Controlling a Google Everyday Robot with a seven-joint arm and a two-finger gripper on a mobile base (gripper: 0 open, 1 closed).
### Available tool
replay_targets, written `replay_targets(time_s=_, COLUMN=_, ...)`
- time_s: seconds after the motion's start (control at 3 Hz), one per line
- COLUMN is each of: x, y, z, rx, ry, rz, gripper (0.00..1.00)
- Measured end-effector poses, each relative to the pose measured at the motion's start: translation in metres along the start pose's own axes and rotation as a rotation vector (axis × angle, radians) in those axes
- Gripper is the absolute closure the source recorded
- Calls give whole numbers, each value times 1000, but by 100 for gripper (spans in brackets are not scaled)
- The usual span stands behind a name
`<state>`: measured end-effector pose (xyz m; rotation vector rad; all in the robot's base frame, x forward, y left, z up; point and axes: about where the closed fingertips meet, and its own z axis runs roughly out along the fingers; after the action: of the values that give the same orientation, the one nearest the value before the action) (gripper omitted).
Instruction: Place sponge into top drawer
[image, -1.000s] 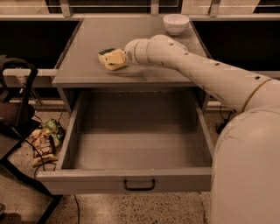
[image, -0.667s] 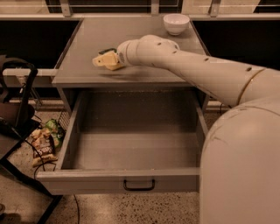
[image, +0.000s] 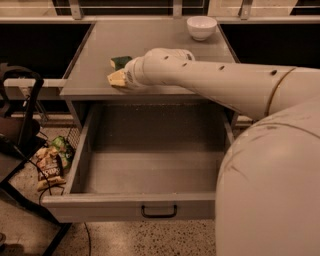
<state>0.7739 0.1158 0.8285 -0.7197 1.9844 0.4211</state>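
Sponge (image: 118, 71) at pincer (image: 121, 80) (arm outstretched) over cabinet (image: 150, 35) top.

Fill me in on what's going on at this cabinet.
The robot's white arm reaches across the grey cabinet top, its gripper at the pale yellow, green-topped sponge near the front left edge. The wrist hides whether it has hold of it. The wide grey top drawer below stands pulled out; the sponge is not yet inside. A white bowl sits at the back.

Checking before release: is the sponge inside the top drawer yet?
No: the sponge is at the gripper, on the cabinet top, outside the open top drawer.
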Motion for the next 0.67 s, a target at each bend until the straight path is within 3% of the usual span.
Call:
replay_targets(time_s=0.33, x=0, y=0, z=0, rx=0, ry=0, rz=0, gripper=81)
replay_targets(time_s=0.67, x=0, y=0, z=0, rx=0, ry=0, rz=0, gripper=100)
